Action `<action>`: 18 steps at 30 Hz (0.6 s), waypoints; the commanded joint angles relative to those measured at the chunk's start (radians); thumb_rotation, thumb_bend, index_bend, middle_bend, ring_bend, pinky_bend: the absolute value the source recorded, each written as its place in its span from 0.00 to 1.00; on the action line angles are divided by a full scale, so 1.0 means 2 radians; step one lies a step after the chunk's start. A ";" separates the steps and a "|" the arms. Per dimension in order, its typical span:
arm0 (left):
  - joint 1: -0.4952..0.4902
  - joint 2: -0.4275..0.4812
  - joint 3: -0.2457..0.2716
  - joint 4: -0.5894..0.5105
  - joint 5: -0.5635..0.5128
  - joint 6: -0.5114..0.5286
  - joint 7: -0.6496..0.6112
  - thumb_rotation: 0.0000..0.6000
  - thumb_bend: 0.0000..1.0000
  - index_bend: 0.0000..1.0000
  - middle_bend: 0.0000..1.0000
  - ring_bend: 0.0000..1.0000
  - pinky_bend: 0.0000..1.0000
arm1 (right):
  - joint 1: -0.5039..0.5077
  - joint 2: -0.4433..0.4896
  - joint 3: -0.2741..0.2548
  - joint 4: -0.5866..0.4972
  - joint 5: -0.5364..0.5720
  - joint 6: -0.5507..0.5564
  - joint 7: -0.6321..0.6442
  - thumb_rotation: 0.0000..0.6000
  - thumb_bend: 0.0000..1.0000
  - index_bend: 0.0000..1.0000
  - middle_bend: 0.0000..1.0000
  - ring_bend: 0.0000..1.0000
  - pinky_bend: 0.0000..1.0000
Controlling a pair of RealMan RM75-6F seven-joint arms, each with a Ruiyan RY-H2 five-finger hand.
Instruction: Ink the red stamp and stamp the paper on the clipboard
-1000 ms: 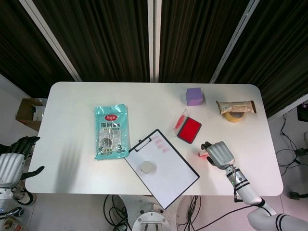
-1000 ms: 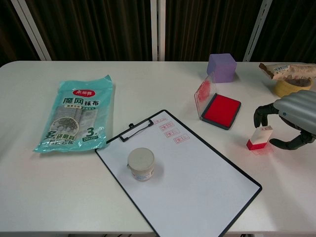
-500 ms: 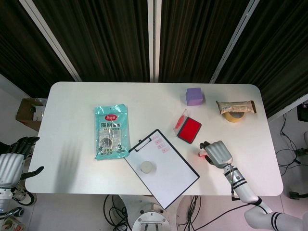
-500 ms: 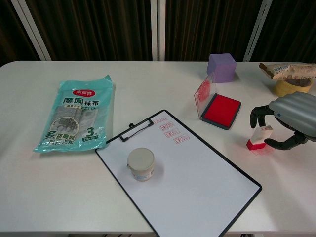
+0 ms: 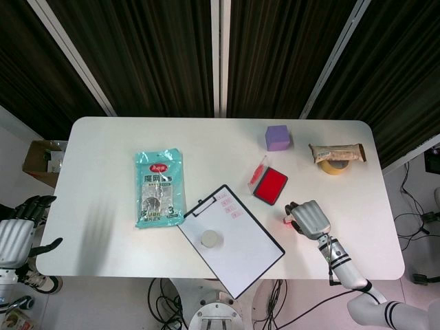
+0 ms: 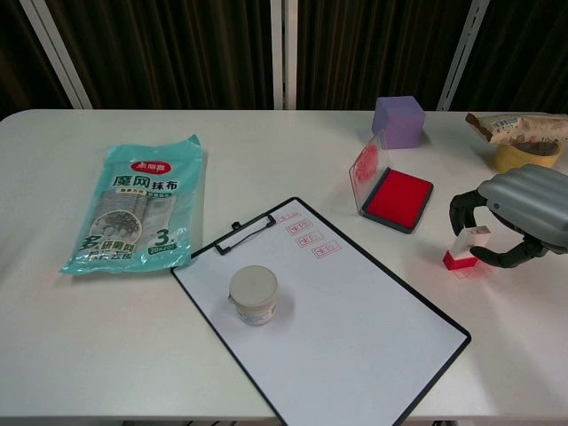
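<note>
1. Red stamp (image 6: 465,248) is a small block with a red bottom and a white top. It stands on the white table (image 6: 284,151), a little tilted, just right of the ink pad (image 6: 397,199).
2. The right hand (image 6: 515,216) curls around the stamp, with fingers on both sides of it. I cannot tell if they squeeze it yet.
3. The ink pad is bright red, and its clear lid stands open.
4. The clipboard (image 6: 321,311) holds white paper with four small red marks near the clip. A little round tub (image 6: 254,295) sits on the paper.
5. The green bag (image 6: 137,214) shows a big "3" and Chinese writing.
6. The left hand (image 5: 19,230) hangs off the table edge, holding nothing, fingers apart.
</note>
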 commanded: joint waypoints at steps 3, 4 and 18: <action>-0.001 0.000 0.000 0.000 0.000 -0.001 -0.001 1.00 0.00 0.17 0.16 0.13 0.24 | 0.000 -0.005 0.001 0.006 -0.001 0.007 0.000 1.00 0.36 0.56 0.52 0.81 1.00; -0.001 0.000 0.000 0.000 0.000 -0.001 -0.001 1.00 0.00 0.17 0.16 0.13 0.24 | 0.000 -0.007 0.001 0.009 -0.002 0.010 0.001 1.00 0.37 0.58 0.54 0.81 1.00; -0.003 0.001 0.000 -0.001 0.000 -0.004 0.001 1.00 0.00 0.17 0.16 0.13 0.24 | 0.046 0.003 0.034 0.038 -0.033 0.036 0.071 1.00 0.47 0.91 0.79 0.87 1.00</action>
